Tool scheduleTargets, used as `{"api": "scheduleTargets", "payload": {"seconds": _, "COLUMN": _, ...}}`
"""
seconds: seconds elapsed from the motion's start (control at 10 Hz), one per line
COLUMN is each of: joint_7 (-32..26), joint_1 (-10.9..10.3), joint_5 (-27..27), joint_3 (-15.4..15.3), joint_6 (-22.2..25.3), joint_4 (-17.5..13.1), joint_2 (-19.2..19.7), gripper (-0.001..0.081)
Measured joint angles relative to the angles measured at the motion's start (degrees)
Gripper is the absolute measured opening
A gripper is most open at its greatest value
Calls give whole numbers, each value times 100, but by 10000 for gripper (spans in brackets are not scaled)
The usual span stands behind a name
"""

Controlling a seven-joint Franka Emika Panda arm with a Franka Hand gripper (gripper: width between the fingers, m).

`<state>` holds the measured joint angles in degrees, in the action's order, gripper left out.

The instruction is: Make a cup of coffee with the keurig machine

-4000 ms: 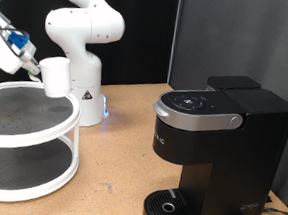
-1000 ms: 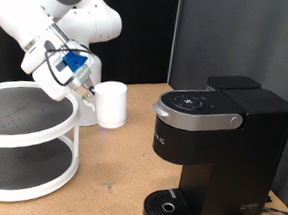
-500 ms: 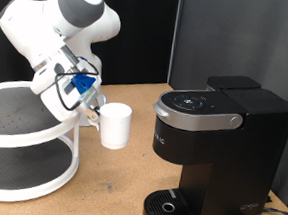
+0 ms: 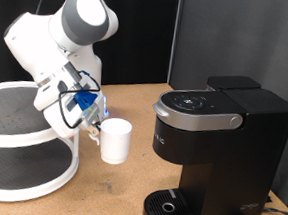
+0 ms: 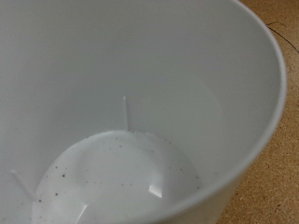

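The white cup [image 4: 115,140] hangs in the air, held at its side by my gripper [image 4: 92,125], between the white shelf and the keurig machine [image 4: 213,153]. The cup is upright and well above the table. It is left of the machine in the exterior view and higher than the round drip base [image 4: 168,205]. The machine's silver-grey lid handle [image 4: 195,117] is down. In the wrist view the cup's empty white inside [image 5: 121,121] fills the frame; my fingers do not show there.
A white two-tier round shelf [image 4: 21,143] stands at the exterior view's left. The robot's white base [image 4: 85,93] is behind it. Bare wooden tabletop [image 4: 117,191] lies under the cup. A black backdrop stands behind.
My gripper has carried the cup from above the shelf's top tier to the right and downward, towards the machine. The machine has not changed.
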<state>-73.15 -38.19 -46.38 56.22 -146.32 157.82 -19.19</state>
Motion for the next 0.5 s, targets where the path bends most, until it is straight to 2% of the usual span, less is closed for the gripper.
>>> {"api": "scheduleTargets", "payload": {"seconds": 0.5, "joint_7": -920, "joint_1": -776, "joint_5": -1235, "joint_3": 502, "joint_6": -59, "joint_4": -222, "joint_2": 630, "gripper": 68}}
